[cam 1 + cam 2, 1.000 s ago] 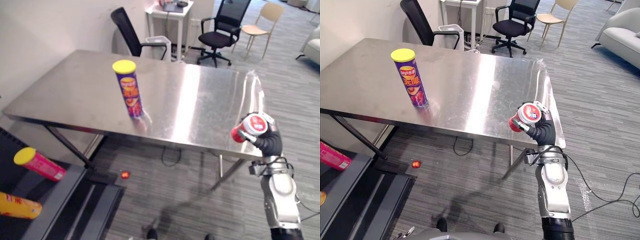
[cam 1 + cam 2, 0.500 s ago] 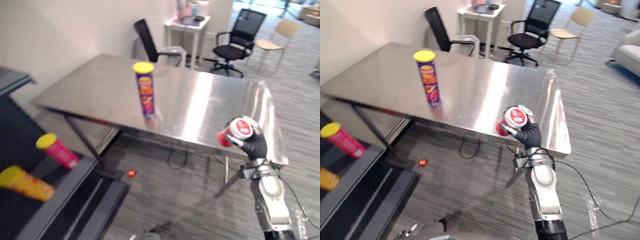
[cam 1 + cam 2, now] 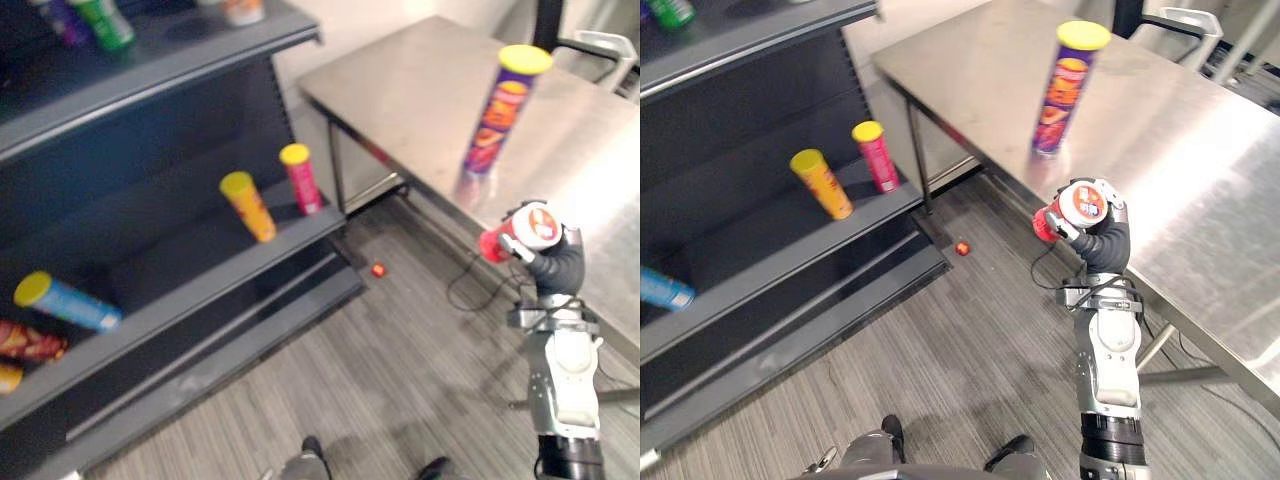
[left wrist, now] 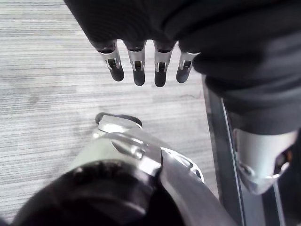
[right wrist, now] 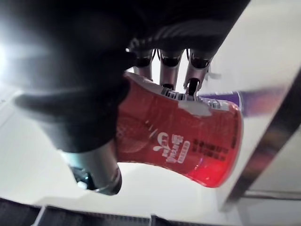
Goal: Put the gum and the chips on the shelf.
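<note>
Nearest the body, the left hand (image 4: 137, 66) is hanging low over the carpeted floor (image 3: 400, 380), fingers straight and slack, carrying nothing. Further out on the robot's right side, the right hand (image 3: 1108, 240) is gripping the gum canister (image 3: 1072, 208), with its fingers (image 5: 170, 70) wrapping over the red body and the thumb closing in from the other side. The canister is lying slanted in that grasp, its white-capped end riding higher and turned up and away from the shelf (image 3: 190, 270), its red base pointing down toward the floor. The placement turns on this relation: the shelf is standing well apart from the canister, to the hand's left across open floor. Its middle board is already carrying a yellow can (image 3: 247, 205) and a pink can (image 3: 301, 178), with bare board showing to their left. In my judgement the canister is needing a carry leftward and a righting of its axis before it can be set down. Beyond the right hand, the chips can (image 3: 497, 110) is standing upright on the steel table (image 3: 420, 80), near its front edge. It is nearer the occupied right hand than the free left one.
</note>
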{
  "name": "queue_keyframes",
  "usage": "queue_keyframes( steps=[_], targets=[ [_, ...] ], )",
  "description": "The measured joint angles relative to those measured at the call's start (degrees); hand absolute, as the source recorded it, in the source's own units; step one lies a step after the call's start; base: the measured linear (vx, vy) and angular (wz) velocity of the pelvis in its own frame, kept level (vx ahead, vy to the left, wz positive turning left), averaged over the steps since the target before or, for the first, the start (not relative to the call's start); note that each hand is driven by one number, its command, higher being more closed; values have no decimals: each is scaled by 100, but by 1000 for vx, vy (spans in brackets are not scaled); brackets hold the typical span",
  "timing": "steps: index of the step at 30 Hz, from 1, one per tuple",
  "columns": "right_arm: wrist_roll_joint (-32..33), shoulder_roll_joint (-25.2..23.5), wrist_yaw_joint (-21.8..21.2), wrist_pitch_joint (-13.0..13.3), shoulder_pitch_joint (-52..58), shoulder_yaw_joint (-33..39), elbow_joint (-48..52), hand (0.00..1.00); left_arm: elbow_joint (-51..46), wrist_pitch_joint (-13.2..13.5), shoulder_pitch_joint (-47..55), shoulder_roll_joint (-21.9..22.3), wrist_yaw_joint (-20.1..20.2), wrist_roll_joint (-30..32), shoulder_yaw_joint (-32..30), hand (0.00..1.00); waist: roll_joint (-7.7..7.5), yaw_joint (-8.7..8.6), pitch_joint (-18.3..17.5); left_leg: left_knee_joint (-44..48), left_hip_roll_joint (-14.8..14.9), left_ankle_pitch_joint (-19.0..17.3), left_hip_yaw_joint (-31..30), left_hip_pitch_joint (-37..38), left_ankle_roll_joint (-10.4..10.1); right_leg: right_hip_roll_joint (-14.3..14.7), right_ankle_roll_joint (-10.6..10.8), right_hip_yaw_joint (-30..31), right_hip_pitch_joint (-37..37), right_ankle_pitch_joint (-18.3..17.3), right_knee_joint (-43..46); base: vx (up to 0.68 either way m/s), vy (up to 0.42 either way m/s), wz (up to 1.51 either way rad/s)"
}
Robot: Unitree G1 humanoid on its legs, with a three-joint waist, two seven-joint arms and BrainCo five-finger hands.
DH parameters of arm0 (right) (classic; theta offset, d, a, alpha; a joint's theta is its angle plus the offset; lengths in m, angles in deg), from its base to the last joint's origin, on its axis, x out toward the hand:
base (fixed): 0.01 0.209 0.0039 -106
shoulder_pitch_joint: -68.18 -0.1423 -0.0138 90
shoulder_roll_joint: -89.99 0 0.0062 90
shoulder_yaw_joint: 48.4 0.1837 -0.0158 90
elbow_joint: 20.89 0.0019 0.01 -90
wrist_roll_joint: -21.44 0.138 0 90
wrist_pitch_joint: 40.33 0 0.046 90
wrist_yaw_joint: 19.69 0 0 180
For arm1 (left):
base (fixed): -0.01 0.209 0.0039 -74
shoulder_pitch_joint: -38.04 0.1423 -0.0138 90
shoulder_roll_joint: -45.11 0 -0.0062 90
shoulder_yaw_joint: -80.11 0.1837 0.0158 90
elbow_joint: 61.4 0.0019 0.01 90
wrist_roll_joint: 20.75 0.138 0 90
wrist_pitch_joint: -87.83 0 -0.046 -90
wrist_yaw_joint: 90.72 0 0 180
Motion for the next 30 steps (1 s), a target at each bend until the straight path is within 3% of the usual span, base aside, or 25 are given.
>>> queue_keyframes(
  steps=[6, 8, 11, 17, 20, 22, 27, 30],
  targets=[
    [-3, -173, 44, -1, 64, 188, 38, 100, -9, -1, 15, 16, -3, 11, -45, 0, -10, -93, 4, -567, -339, 65, 18, 52, -105, -380, 49, -274, -14, 96, 350, -45, 186, 39],
    [-15, -158, 87, -4, 159, 205, 37, 100, -3, 6, 13, -26, -27, 25, -1, 0, -89, -79, 52, -497, -468, 5, 18, 102, -145, -654, 49, -203, -5, 95, 657, -74, 141, 12],
    [-237, -172, 113, -36, 253, 145, 36, 100, -3, 5, -4, -140, -59, 73, 154, 0, -203, -47, 133, -348, -542, -112, 26, 99, -121, -792, 49, -94, 19, 94, 742, -88, 91, -2],
    [-419, -159, 38, -89, 433, 8, 35, 100, -16, 6, 4, -172, -68, 70, 203, 0, -234, -9, 206, -819, -684, 17, 59, 265, -181, -660, 79, 273, -9, 95, 365, -115, 45, 3],
    [-441, -160, 24, -143, 467, -94, 28, 100, -27, 5, 25, -174, -50, 65, 243, 0, -232, 11, 220, -1157, -652, 328, 48, 321, -197, -519, 82, 270, -35, 93, 282, -15, -17, 12],
    [-442, -150, 35, -143, 426, -187, -70, 100, -157, 7, 32, -180, -34, 44, 319, 0, -254, 127, 249, -945, -561, 362, 48, 264, -199, -446, 24, 271, -35, 132, 292, 73, -35, 6],
    [-443, -118, 39, -173, 36, -527, -487, 100, -307, 35, 18, -161, 27, -230, 416, 0, -222, 302, 332, 172, -377, -150, -102, -145, -132, -415, 48, 271, 104, 196, 433, 51, 9, 8],
    [-454, -106, 37, -188, 47, -675, -493, 100, -288, 31, 40, -171, 44, -355, 429, 0, -220, 297, 411, 639, -524, -602, -541, -199, -3, -698, -47, 485, 435, 208, 1009, -7, 84, 65]
  ],
)
